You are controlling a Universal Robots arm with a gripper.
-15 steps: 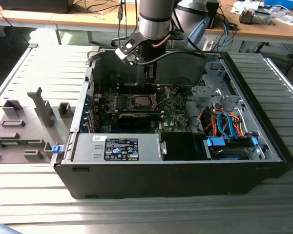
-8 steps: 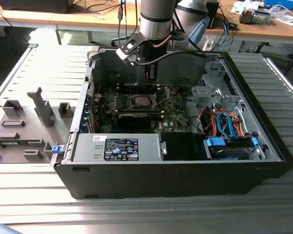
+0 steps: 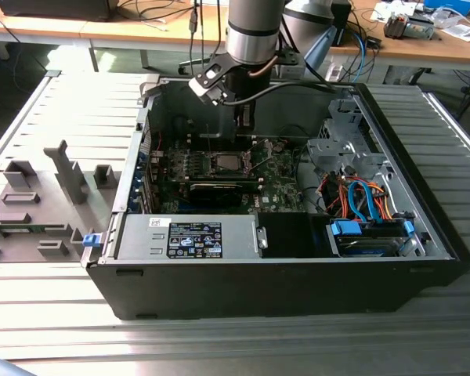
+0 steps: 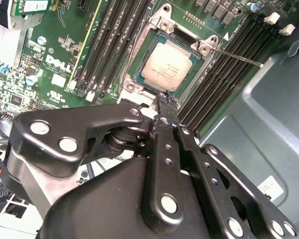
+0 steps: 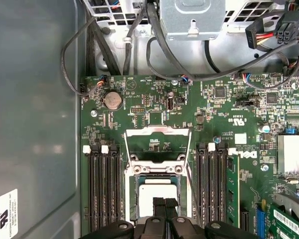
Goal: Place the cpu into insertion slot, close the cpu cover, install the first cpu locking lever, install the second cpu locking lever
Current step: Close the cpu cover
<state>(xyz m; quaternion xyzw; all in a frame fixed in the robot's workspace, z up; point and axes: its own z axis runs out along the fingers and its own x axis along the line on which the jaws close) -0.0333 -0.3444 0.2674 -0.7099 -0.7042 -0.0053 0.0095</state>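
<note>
I see the cpu (image 4: 170,68) seated flat in the insertion slot (image 5: 130,191), dull silver square inside a metal rim. The cpu cover (image 5: 158,130), a thin silver frame, is swung open. Gripper (image 4: 165,102) fingers pinched together, empty, above the slot, inside the black computer case (image 3: 298,274)

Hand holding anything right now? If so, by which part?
Nothing seen in it. The hand is shut, tips above the insertion slot; the cpu lies seated there.
</note>
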